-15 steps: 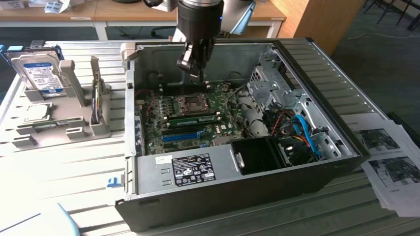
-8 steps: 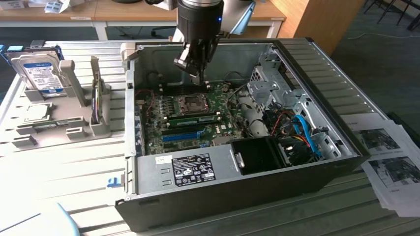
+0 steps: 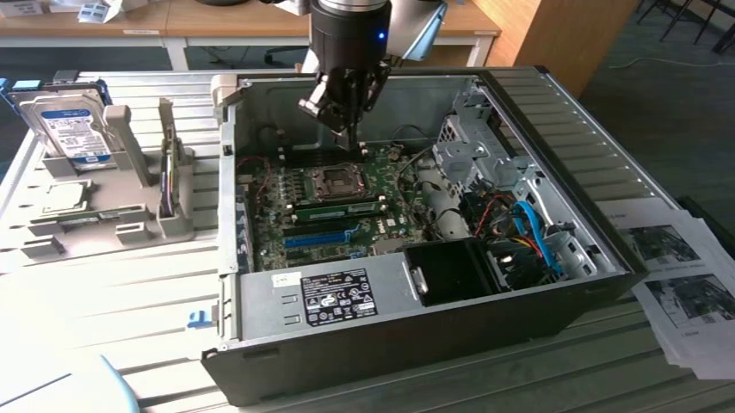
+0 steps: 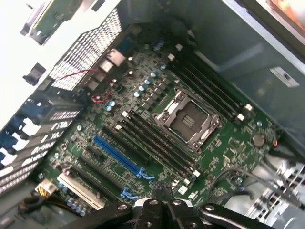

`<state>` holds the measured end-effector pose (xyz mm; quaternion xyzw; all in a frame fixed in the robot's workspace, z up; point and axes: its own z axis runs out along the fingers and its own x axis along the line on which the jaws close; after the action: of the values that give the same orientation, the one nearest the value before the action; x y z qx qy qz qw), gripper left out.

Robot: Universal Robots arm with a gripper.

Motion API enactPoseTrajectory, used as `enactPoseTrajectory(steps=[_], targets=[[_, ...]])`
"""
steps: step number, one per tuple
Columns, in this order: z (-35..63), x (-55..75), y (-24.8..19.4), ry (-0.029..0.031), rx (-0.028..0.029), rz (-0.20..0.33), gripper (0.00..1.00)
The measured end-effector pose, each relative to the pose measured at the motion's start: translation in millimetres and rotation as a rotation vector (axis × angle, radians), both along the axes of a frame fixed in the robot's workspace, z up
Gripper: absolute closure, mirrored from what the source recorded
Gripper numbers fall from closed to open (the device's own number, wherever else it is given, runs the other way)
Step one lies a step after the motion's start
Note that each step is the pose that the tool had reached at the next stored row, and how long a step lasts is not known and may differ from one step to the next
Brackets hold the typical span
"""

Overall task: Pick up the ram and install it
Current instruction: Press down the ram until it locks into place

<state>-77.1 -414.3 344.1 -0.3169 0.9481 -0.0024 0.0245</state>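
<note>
Open computer case on slatted worktop, arm's gripper lowered inside it.

Gripper: fingers pressed together, tips hanging above the motherboard near the processor socket; whether they pinch anything cannot be told. Ram: one green stick seated in a memory slot beside the socket, on its side nearer the blue slot strip; in the wrist view the parallel memory slots run either side of the socket. Blue slot strip: lies past the slots, apart from the fingers. Grey parts holder: on the exterior view's left, close beside the case, carrying an upright hard drive. Printed sheets: on the exterior view's right.
</note>
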Motion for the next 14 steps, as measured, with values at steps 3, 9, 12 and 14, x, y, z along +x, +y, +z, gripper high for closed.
enactPoseTrajectory(steps=[3, 9, 12, 14], targets=[[-0.1, 0.0, 0.0, 0.0000, 0.0000, -0.054, 0.91], [-0.4, 0.0, 0.0, 0.0000, 0.0000, -0.163, 0.91], [-0.5, 0.0, 0.0, 0.0000, 0.0000, -0.219, 0.91], [-0.6, 0.0, 0.0, 0.0000, 0.0001, -0.255, 0.91]])
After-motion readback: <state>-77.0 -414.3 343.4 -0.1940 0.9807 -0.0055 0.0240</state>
